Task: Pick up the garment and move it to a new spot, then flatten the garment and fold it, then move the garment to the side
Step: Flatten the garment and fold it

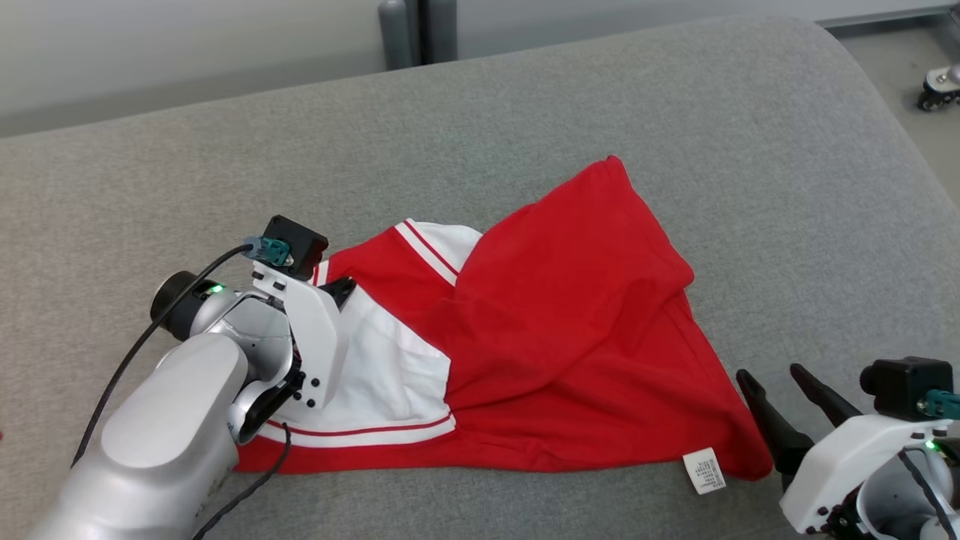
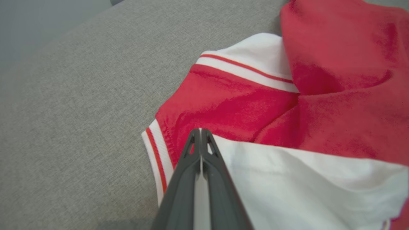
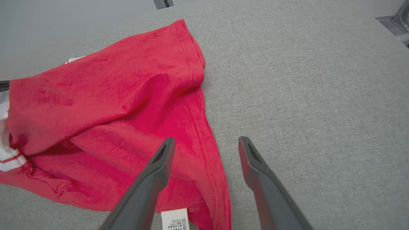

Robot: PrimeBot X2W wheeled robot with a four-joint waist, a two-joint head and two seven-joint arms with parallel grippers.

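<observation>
Two pincers in frame, one garment (image 1: 570, 315). The red tee with white striped panels lies crumpled mid-worktop (image 1: 525, 112) in the head view, with nothing folded square.

Left pincer (image 2: 200, 132): in its wrist view we see the fingers pressed together with a sliver of white cloth pinched between them. The tips sit where the white panel meets the red sleeve. In the head view it sits at the garment's 9 o'clock edge (image 1: 341, 289), with most of the fingers hidden behind the wrist bracket.

Right pincer (image 1: 770, 375): spread wide and gripping nothing. In the head view it sits at the garment's 4 o'clock corner, tips pointing to 11. Its wrist view (image 3: 207, 140) shows the left finger over the red hem and the other over bare grey fabric. The tips do not touch the cloth.

A red flap is folded over the body and peaks towards 12 o'clock. The white care label (image 1: 703, 470) sticks out at the 5 o'clock hem, lying just beside the right pincer.

A small castor (image 1: 941, 86) is on the floor at 2 o'clock, off the worktop.
</observation>
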